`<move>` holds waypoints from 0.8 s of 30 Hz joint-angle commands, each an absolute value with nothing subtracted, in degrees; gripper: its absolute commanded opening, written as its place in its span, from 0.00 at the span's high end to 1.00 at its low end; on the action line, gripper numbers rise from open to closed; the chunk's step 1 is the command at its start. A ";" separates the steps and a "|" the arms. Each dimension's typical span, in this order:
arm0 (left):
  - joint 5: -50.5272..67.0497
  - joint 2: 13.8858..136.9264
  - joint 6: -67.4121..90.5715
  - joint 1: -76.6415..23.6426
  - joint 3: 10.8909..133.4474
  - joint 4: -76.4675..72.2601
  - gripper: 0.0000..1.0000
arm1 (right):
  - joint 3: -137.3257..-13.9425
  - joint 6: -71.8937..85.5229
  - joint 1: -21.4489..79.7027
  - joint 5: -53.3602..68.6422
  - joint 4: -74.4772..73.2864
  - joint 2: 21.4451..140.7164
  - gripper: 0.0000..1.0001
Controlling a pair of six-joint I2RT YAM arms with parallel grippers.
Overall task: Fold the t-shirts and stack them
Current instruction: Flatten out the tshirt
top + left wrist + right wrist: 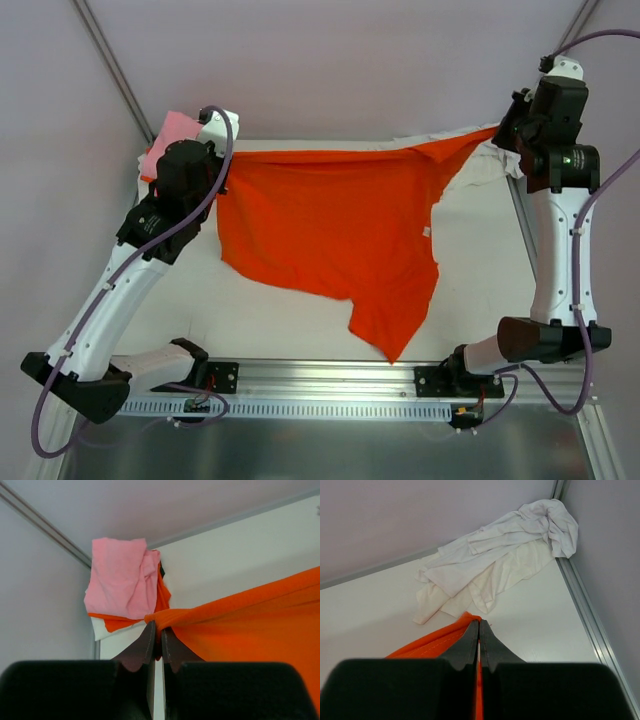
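This is a robotics lab test cell, not a home or a shop. 2 white-and-black robot arms, the left arm [110, 300] and the right arm [555, 250], are bolted to a slotted metal rail [330, 378] at the near edge of a plain white table [480, 280]. Purple cables [229, 150] run along the arms. Plain pale grey panels [330, 60] wall the table in on 3 sides, joined by aluminium strips [108, 60]. A sheet of bare metal [330, 450] lies in front of the rail.
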State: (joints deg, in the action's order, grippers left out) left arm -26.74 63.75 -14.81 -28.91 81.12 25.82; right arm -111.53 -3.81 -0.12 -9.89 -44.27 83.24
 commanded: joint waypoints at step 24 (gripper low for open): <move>-17.14 49.14 -11.78 -24.61 106.25 42.26 1.00 | -120.67 -6.76 -0.18 -12.03 -48.78 51.42 1.00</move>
